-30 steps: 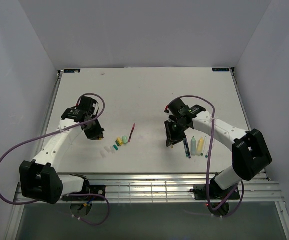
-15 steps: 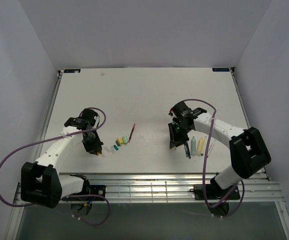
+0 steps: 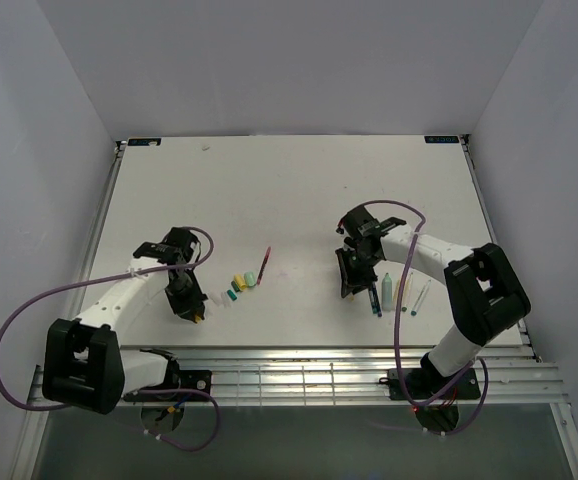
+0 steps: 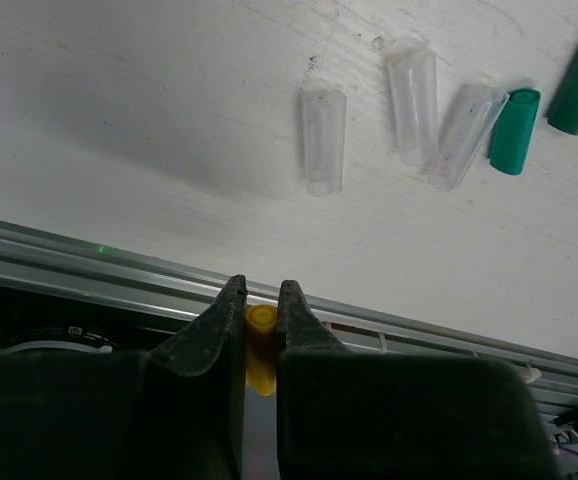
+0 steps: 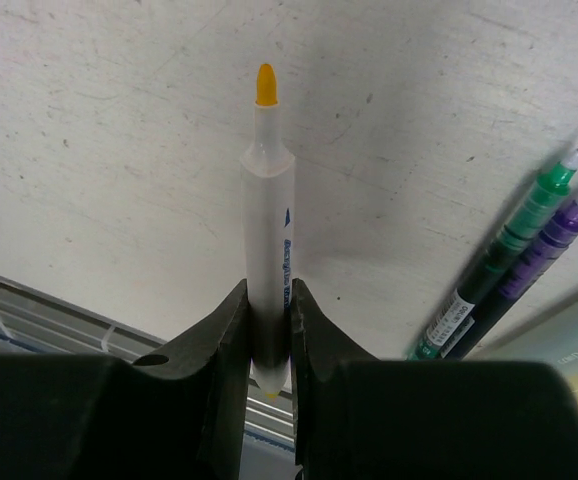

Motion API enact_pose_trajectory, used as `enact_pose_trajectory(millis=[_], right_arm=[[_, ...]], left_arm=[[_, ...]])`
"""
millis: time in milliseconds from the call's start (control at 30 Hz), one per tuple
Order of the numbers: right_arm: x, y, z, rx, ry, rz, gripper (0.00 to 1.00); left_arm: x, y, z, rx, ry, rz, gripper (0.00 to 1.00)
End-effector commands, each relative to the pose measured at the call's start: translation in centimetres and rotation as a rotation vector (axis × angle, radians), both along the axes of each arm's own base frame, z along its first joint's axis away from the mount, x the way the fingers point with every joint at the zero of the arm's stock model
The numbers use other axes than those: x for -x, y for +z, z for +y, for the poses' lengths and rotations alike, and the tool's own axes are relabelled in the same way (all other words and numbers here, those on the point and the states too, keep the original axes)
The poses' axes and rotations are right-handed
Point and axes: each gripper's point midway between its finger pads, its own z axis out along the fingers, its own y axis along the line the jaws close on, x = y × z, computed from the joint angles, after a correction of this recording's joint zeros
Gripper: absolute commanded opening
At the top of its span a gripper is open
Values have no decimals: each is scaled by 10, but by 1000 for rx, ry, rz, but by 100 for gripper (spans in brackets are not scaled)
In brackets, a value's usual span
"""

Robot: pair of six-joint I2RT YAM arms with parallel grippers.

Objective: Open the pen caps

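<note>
The white tabletop [image 3: 299, 190] bears everything. The right gripper [image 5: 269, 297] pinches a white marker barrel with a bare yellow tip [image 5: 268, 220]. The blue print on the barrel is too small to read. Just beside it lie a slim teal pen [image 5: 514, 240] and a slim purple pen [image 5: 559, 224], both uncapped, their labels illegible. The left gripper [image 4: 260, 292], at the table's near edge, pinches a stubby yellow plastic cap [image 4: 260, 330]. Ahead of it three clear plastic caps [image 4: 414, 95] and two teal plastic caps [image 4: 514, 130] lie loose on the table.
</note>
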Motion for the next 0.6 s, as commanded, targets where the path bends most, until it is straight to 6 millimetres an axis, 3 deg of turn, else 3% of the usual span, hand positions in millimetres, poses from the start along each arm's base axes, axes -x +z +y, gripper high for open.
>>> enact_pose_trajectory(millis=[0,567], right_arm=[[-3,-13,-10,54,11,-14,9],[10,-38,-30,122,29,46,14]], left_arm=[[-2,-6,-2,8,-2,14,5],[7,-31,-7,23,-40,159,8]])
